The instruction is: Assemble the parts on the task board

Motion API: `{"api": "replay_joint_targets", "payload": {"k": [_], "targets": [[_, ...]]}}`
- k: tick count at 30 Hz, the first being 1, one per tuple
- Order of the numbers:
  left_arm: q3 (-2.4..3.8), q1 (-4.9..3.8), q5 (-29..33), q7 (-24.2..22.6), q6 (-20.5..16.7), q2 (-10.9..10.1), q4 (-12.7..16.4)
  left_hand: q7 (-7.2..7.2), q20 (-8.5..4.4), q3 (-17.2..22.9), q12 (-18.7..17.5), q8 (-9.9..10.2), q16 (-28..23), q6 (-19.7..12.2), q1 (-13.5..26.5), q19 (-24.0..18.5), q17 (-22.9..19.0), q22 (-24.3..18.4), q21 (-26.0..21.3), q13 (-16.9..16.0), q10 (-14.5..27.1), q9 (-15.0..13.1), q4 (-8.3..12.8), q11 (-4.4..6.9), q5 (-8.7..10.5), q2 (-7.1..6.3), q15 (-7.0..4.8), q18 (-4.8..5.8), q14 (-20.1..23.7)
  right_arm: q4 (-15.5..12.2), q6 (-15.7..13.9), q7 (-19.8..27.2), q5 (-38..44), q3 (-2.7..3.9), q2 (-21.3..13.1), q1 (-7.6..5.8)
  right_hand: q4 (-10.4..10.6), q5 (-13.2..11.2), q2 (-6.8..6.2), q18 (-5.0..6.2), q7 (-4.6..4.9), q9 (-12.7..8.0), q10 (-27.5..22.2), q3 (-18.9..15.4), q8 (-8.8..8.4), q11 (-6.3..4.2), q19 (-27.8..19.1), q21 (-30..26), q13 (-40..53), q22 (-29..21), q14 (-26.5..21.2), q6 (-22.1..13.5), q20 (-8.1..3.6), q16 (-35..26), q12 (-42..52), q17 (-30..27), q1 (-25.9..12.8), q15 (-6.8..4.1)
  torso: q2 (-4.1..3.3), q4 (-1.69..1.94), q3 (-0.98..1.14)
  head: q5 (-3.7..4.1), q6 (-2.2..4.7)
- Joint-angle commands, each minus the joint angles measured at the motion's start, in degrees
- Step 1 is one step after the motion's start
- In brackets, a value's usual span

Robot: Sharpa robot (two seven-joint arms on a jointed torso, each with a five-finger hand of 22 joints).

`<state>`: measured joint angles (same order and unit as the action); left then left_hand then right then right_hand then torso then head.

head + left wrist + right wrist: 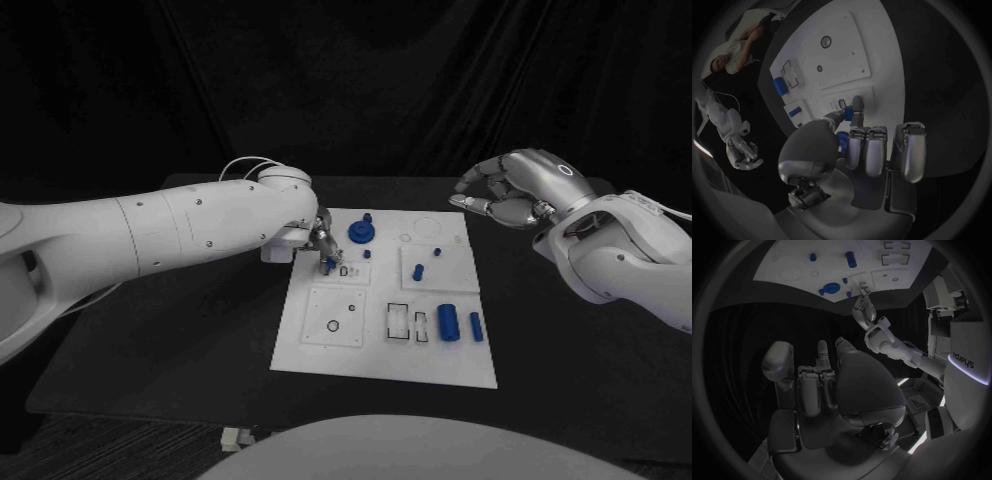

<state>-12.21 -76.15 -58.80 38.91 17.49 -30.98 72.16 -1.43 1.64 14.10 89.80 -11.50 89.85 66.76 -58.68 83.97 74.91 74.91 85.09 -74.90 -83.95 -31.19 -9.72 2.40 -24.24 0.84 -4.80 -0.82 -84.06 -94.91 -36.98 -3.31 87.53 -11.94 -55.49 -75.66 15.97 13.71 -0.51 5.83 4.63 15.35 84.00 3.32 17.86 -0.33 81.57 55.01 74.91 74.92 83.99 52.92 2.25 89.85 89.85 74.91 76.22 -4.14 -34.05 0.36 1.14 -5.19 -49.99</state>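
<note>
Two blue cylinders (462, 324) lie nearest us on the task board (384, 362), mid-tabletop. At the board's left edge our left robot hand (320, 246) pinches a small blue part (333, 266); it could tip if released off its seat. Our right robot hand (516, 190), fingers curled on nothing, hovers off the far right corner. A blue disc (361, 234) crowds the left hand.

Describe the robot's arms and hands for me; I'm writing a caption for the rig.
Both arms are glossy white, rounded shells. The left arm has small dark dots along its shell and thin pale cables looping at the wrist. Each ends in a silver metallic hand: left hand, right hand. The right hand's back bears a small ring mark.
</note>
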Motion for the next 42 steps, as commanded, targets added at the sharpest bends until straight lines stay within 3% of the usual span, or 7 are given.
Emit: {"api": "replay_joint_targets", "payload": {"k": [1,25,42], "targets": [[0.05,-0.15,3.1,0.9,-0.7,0.2,0.2,-0.28,0.17,0.2,0.2,0.3,0.1,0.0,0.4,0.9,15.1,9.8,-0.1,-15.1,-6.0,-0.1,-0.1,-0.35,-0.39,-0.15,0.09,-1.04,-5.9,0.0,0.3,-1.2,0.1,0.04,0.0,0.12,0.2,0.0,0.68,0.24,0.13,0.1,6.0,-0.1,0.15,0.19,-0.3,-0.5,15.1,6.8,6.0,0.2,0.20,0.0,0.1,14.9,-0.1,0.37,0.01,-0.08,0.00,-0.12,-0.01],[0.02,0.26,3.4,-0.6,-3.3,0.8,-0.2,-0.28,0.21,0.4,0.2,0.4,0.1,0.1,0.6,0.3,15.1,9.1,-0.9,-15.1,-6.0,-0.2,-0.3,-0.40,-0.19,-0.27,0.14,-1.28,-5.9,0.0,0.6,-1.4,0.1,0.04,0.0,0.34,0.1,0.0,0.67,0.25,0.10,0.1,6.0,-0.1,0.13,0.20,-0.3,-0.6,15.1,6.8,6.0,0.2,0.21,0.0,0.1,14.9,0.0,0.38,-0.02,-0.01,-0.04,-0.16,-0.01],[0.01,0.57,3.4,-0.5,-2.1,1.8,-0.7,-0.28,0.22,0.6,0.2,0.5,0.1,0.0,0.6,0.1,15.1,8.9,-1.0,-15.1,-6.0,-0.2,-0.3,-0.40,0.04,-0.31,0.15,-1.33,-5.9,0.0,0.8,-1.6,0.1,0.04,-0.1,0.52,0.1,0.1,0.68,0.25,0.10,0.1,6.0,-0.1,0.13,0.20,-0.3,-0.6,15.1,6.8,5.9,0.2,0.22,0.0,0.1,14.9,0.1,0.39,0.00,-0.07,0.00,-0.28,-0.01]]}}
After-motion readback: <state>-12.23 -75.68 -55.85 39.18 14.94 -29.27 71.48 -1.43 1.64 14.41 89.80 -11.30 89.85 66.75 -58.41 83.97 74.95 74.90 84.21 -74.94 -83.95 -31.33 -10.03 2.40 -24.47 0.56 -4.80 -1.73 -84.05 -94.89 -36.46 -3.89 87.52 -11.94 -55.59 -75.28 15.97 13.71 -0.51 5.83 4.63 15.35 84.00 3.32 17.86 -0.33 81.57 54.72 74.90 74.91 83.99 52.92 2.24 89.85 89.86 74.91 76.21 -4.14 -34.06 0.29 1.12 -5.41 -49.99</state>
